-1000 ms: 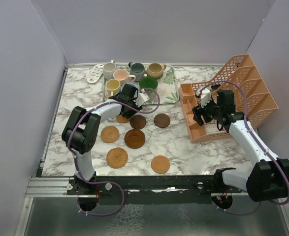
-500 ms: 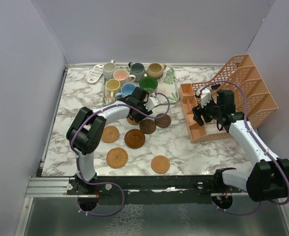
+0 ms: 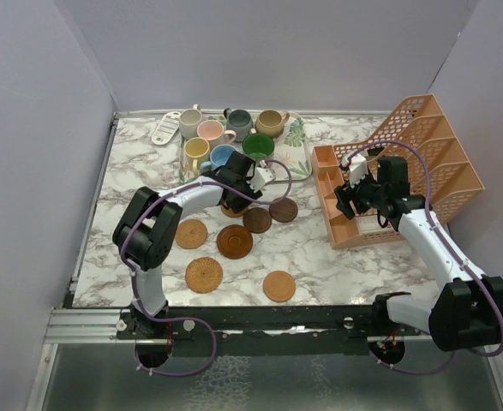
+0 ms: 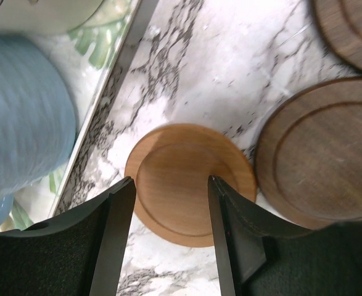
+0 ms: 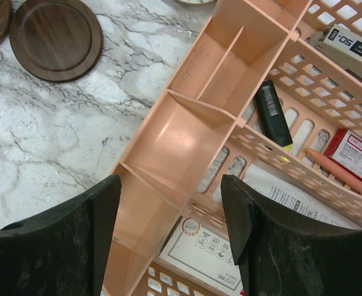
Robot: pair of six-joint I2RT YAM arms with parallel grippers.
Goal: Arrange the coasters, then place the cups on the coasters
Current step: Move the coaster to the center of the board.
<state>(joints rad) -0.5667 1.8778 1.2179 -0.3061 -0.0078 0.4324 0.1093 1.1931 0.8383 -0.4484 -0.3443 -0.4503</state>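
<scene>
Your left gripper (image 4: 168, 237) is open with nothing between its fingers. It hangs straight over a light tan wooden coaster (image 4: 187, 185), which lies flat on the marble table (image 4: 230, 68) and is wider than the gap between the fingers.

Just to the near right of that disc lies a dark brown coaster (image 4: 319, 160), close beside it, and a second dark coaster (image 4: 353, 31) lies farther right. On the far side, the edge of the leaf-patterned tray (image 4: 122, 58) runs just beside the tan coaster, and the light blue cup (image 4: 20, 135) stands on the tray.

The other cups (image 3: 238, 122) are grouped around the light blue one at the far side. Four more coasters (image 3: 204, 274) are scattered nearer to you.

Your right gripper (image 5: 168, 246) is also open and empty. It is poised over the orange mesh rack (image 5: 187, 142) at the right, well apart from every cup and coaster.
</scene>
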